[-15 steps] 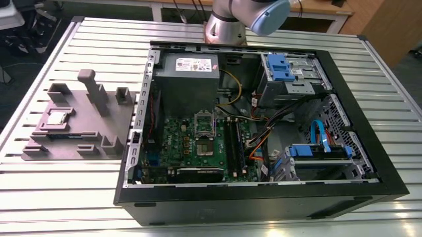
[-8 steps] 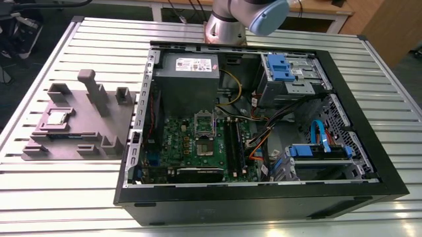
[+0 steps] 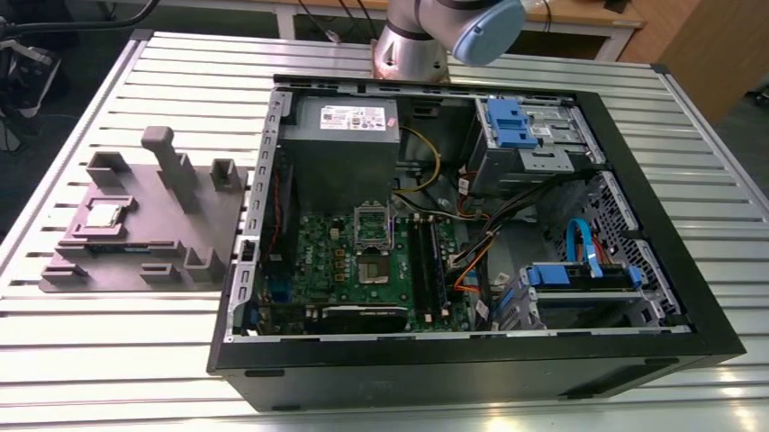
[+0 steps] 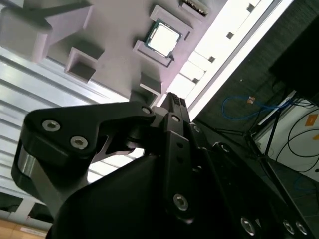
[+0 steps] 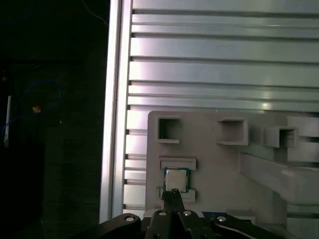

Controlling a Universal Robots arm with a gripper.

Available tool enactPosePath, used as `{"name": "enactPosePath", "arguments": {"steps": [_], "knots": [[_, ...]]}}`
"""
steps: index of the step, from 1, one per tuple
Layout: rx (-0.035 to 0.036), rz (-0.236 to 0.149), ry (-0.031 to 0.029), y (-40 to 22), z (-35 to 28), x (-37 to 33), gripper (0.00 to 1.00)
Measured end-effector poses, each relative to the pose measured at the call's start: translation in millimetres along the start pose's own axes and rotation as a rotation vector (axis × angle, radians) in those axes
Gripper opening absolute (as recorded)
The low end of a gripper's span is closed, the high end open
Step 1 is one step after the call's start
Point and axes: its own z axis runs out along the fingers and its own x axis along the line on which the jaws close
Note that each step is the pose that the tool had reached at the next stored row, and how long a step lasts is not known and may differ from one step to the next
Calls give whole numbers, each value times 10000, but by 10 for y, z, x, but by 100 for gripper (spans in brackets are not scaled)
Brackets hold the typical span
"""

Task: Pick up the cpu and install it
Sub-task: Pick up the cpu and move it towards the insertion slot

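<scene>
Gripper (image 5: 174, 192) is closed, fingertips meeting, with nothing held, near the cpu (image 5: 175, 178). You see the cpu seated in the grey fixture (image 3: 168, 229), at the exterior view's left of the case (image 3: 481, 364). Power-supply label (image 3: 348, 115) unreadable.

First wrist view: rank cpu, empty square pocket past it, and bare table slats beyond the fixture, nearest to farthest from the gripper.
1. cpu: seated in the grey fixture, just ahead of the gripper.
2. empty square pocket: further along the fixture, past the cpu.
3. bare table slats: beyond the fixture's far edge.
</scene>
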Motion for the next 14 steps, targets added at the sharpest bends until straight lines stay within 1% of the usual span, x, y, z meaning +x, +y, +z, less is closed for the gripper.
{"name": "enactPosePath", "arguments": {"steps": [6,7,11,12,13,14], "knots": [[7,-73,5,-13,108,-7,10],[9,-92,6,-15,157,-21,10],[28,-147,6,-20,228,-82,11],[30,-148,6,-21,246,-89,16],[33,-147,7,-22,265,-92,16],[34,-147,8,-23,282,-93,23]]}}
